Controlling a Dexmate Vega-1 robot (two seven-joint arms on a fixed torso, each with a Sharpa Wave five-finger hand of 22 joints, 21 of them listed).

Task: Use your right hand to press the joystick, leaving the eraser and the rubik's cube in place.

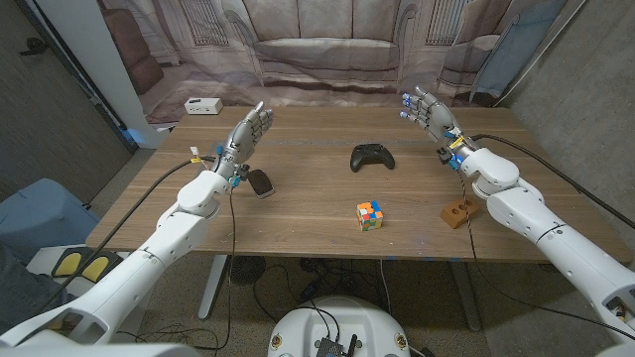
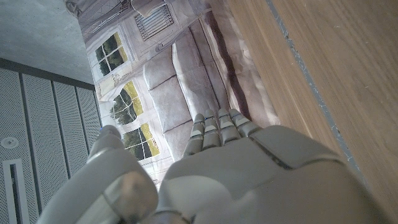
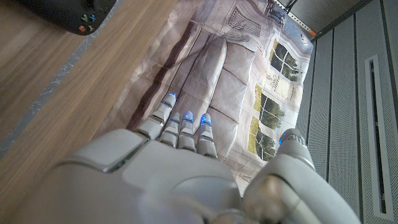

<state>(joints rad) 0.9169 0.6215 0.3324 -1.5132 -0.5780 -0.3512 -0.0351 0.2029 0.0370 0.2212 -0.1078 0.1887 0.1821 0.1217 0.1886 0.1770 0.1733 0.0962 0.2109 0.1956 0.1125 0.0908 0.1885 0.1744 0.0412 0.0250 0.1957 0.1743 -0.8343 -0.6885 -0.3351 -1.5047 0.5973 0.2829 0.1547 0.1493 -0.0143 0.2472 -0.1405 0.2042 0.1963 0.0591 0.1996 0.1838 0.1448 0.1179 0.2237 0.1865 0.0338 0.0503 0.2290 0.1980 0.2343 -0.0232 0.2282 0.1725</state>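
**Head view: both my hands raised, controller untouched**

Head view: the joystick is a black, matte game controller with two rounded grips, lying on the wooden table just above the frame's centre. Below it, near the middle, sits the rubik's cube, a small block of bright coloured squares. The eraser, a dark flat oblong, lies left of centre, close under my left wrist. A small brown wooden block sits right of the cube. My left hand at upper left and my right hand at upper right are both held up, fingers extended, holding nothing.

Left wrist view: smooth grey shell of my left hand, fingers straight and empty, beside grained wood.

Right wrist view: my right hand, fingertips glowing blue, is empty; the joystick shows as a dark curved edge in the upper left corner.
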